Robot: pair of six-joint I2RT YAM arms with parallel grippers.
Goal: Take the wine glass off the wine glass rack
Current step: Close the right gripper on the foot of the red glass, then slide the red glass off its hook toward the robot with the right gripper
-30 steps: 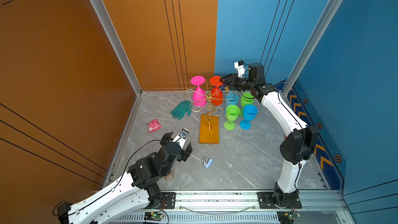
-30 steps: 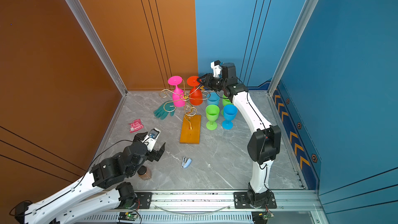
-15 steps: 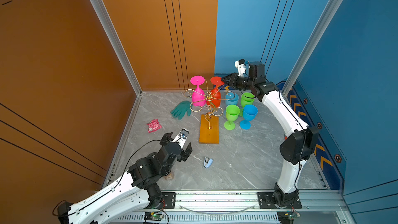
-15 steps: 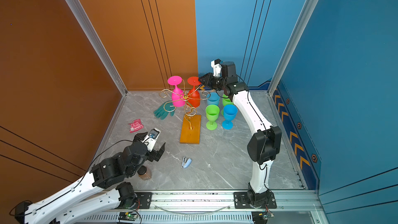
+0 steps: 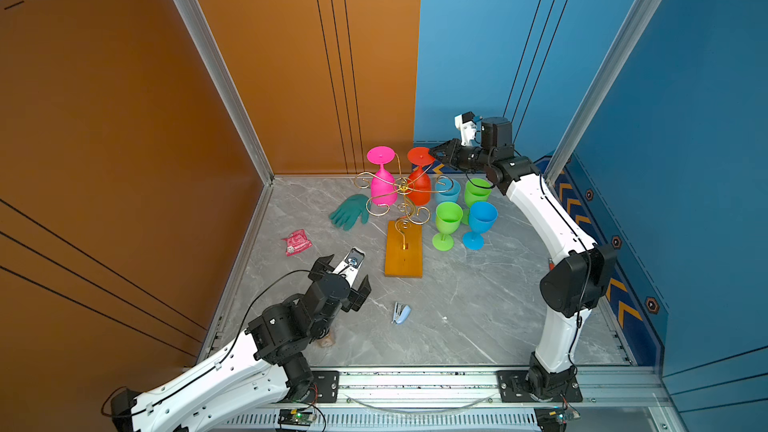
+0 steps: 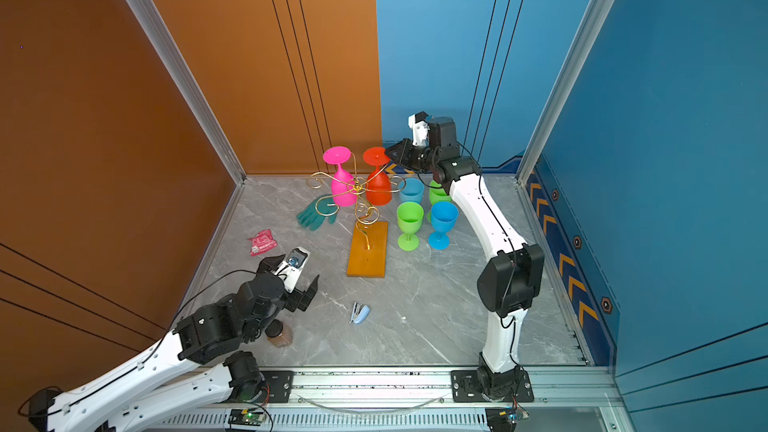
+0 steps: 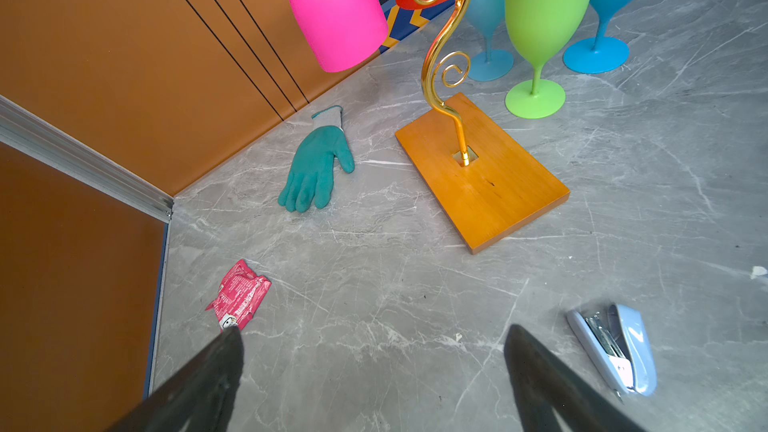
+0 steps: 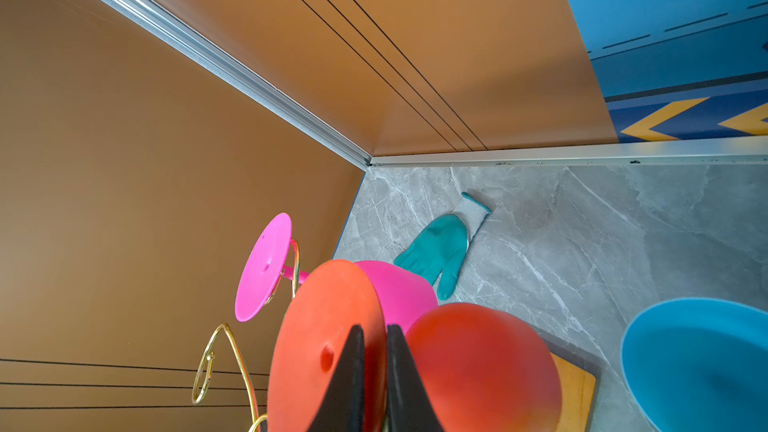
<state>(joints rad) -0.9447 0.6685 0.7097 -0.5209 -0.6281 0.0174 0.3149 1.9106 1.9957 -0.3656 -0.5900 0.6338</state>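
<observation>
Right gripper (image 8: 374,330) pinched on red wine glass (image 8: 478,367) foot rim, 1 o'clock of wine glass rack (image 5: 403,251); left gripper (image 7: 372,331) spread wide, empty.

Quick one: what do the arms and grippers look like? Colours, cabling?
The left arm and right arm have white link shells, black joint housings and loose black cables. The left gripper and right gripper have black tapered fingers, with a white camera module at each wrist.
</observation>
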